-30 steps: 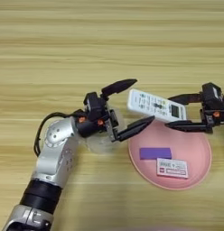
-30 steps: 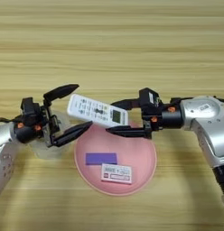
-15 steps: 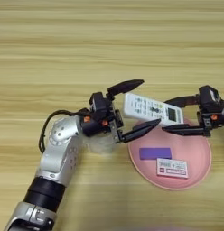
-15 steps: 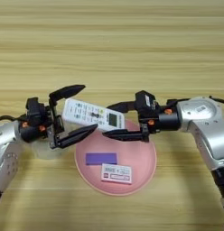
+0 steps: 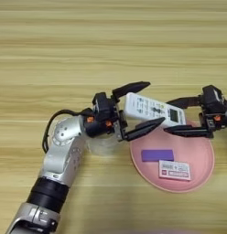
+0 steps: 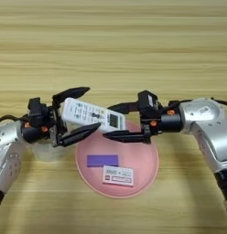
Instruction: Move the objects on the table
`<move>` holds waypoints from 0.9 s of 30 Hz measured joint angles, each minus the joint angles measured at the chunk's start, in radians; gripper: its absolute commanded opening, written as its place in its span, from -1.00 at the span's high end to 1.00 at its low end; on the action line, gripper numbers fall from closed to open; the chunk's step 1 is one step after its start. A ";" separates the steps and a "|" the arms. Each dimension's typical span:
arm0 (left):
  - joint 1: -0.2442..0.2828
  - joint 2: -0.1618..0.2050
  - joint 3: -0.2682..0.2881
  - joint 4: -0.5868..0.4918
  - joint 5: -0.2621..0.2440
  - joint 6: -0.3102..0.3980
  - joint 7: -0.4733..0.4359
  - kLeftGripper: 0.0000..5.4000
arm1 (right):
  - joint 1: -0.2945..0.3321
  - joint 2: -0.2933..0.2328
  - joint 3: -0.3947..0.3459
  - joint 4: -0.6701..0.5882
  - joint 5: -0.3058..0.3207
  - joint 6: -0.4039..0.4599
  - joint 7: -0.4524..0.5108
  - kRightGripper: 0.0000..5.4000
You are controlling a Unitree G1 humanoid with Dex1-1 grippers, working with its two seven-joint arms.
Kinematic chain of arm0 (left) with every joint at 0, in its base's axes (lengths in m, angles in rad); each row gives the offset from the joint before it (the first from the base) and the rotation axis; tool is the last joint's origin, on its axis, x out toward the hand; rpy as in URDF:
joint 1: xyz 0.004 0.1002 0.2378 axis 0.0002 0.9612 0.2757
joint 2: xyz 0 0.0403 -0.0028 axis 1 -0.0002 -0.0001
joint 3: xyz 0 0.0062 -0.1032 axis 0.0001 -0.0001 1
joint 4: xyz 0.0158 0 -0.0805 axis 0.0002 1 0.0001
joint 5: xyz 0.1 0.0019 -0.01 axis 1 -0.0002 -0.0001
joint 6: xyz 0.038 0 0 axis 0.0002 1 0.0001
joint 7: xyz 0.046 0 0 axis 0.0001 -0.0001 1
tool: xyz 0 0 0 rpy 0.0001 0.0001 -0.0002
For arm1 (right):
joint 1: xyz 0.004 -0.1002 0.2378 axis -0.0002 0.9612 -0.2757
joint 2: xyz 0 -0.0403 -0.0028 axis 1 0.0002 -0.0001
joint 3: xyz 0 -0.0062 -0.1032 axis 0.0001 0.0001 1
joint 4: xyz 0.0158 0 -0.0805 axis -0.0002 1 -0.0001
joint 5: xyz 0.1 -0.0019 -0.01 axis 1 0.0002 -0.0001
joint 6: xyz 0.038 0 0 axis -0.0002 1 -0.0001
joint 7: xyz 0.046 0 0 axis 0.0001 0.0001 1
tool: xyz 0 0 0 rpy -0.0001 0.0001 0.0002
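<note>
The white remote control (image 5: 153, 109) hangs tilted in the air over the left rim of the pink plate (image 5: 202, 155). My right gripper (image 5: 167, 117) holds its right end, the one with the dark screen, one black finger above it and one below. From the left, my left gripper (image 5: 155, 102) stands open, its spread fingers (image 6: 72, 93) flanking the remote's left end. The small white box with a red edge (image 5: 174, 170) lies flat on the plate, below the remote.
A flat purple block (image 5: 157, 155) lies on the plate beside the white box. A clear plastic tub (image 5: 104, 146) sits on the table (image 5: 110, 45) under my left wrist.
My left gripper has begun to close its open fingers around the remote's left end. The remote and my right gripper have hardly shifted.
</note>
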 measured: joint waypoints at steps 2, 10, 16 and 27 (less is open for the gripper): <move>0.000 -0.001 0.000 0.000 0.000 0.000 -0.001 -0.48 | -0.001 0.000 -0.010 0.001 0.013 0.002 0.001 -0.07; -0.002 -0.002 0.001 0.000 -0.004 0.000 -0.008 -0.29 | -0.001 0.000 -0.017 0.005 0.016 0.002 0.020 -0.07; -0.006 -0.003 0.002 0.000 -0.006 0.000 -0.018 -0.27 | -0.006 0.000 -0.021 0.007 0.016 0.002 0.029 -0.07; -0.006 -0.007 0.003 0.000 -0.007 0.000 -0.020 -0.26 | -0.006 0.000 -0.025 0.008 0.016 0.004 0.036 -0.07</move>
